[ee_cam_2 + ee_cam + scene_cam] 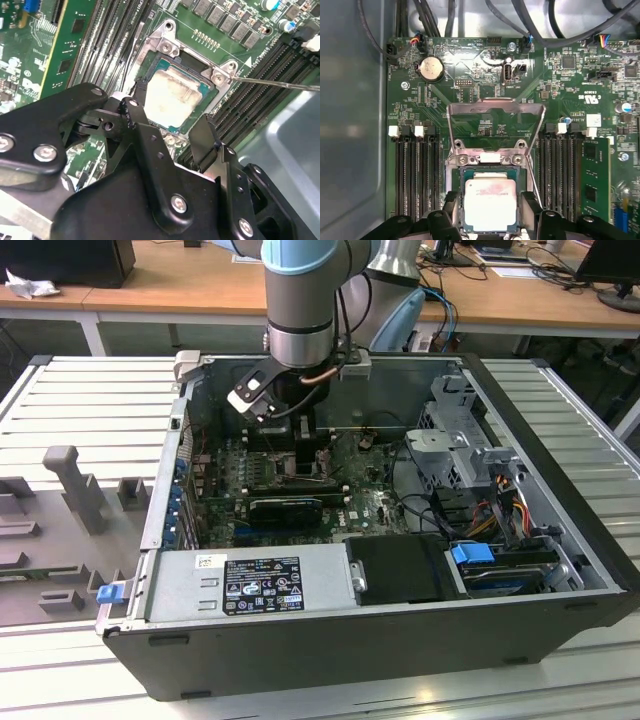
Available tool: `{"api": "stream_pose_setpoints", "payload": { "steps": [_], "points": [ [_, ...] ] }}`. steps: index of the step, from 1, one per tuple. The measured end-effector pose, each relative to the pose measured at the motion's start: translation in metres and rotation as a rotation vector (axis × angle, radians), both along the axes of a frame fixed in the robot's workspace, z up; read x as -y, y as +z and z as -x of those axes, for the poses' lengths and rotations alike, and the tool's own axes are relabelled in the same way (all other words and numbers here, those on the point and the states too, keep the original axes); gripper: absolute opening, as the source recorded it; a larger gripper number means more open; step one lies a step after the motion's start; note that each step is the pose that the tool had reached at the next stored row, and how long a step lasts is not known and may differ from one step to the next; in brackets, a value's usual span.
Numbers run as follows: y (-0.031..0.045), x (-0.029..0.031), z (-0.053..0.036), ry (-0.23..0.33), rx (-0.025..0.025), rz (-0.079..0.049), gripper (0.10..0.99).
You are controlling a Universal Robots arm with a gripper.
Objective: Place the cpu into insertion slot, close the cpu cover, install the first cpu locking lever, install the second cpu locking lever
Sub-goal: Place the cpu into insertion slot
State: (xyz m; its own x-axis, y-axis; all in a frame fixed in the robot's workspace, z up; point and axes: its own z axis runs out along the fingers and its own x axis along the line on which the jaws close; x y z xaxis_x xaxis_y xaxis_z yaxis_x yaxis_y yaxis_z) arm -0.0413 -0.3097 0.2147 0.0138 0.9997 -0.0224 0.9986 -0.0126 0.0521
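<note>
Your hand [491, 212] hangs low over the insertion slot [175, 61]. Its 2 fingers [530, 207] are spread a little wider than the cpu [490, 200] and stand 1 on each side of it, holding nothing that I can see. The cpu lies flat inside the slot, pale metal face up, and looks seated and square to the frame. The cpu cover [495, 103] stands swung up off the slot on its hinge, not yet closed. A locking lever [280, 84] juts free beside the socket as a thin rod.

Judge the cpu as light, stiff and thin, with a smooth lid that gives little friction. It is best taken gently by 2 opposite edges. The underside and the slot's contacts are likely fragile, so any tilt or sideways drag is the risk. The cover looks like thin, springy sheet metal that only swings on its hinge, so its free edge is the place to press. The lever is a stiff wire that probably pushes back.

In the exterior view the arm [300, 300] comes straight down into the open case [350, 650] with its wrist vertical. The hand sits at about 10 o'clock from the case's middle, with the drive cage [450, 435] at 3 o'clock of it. The case lies on the ribbed table [570, 390].
</note>
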Motion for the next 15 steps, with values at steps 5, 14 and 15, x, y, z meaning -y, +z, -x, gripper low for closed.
{"api": "stream_pose_setpoints", "payload": {
  "steps": [5,14,15],
  "points": [
    [0.0046,0.0001,0.0,0.0,0.0002,0.004,0.404],
    [0.0061,0.0028,0.0,0.0,0.0001,0.007,0.106],
    [0.0064,0.0028,0.0,0.0,0.0002,0.007,0.106]
  ]
}}
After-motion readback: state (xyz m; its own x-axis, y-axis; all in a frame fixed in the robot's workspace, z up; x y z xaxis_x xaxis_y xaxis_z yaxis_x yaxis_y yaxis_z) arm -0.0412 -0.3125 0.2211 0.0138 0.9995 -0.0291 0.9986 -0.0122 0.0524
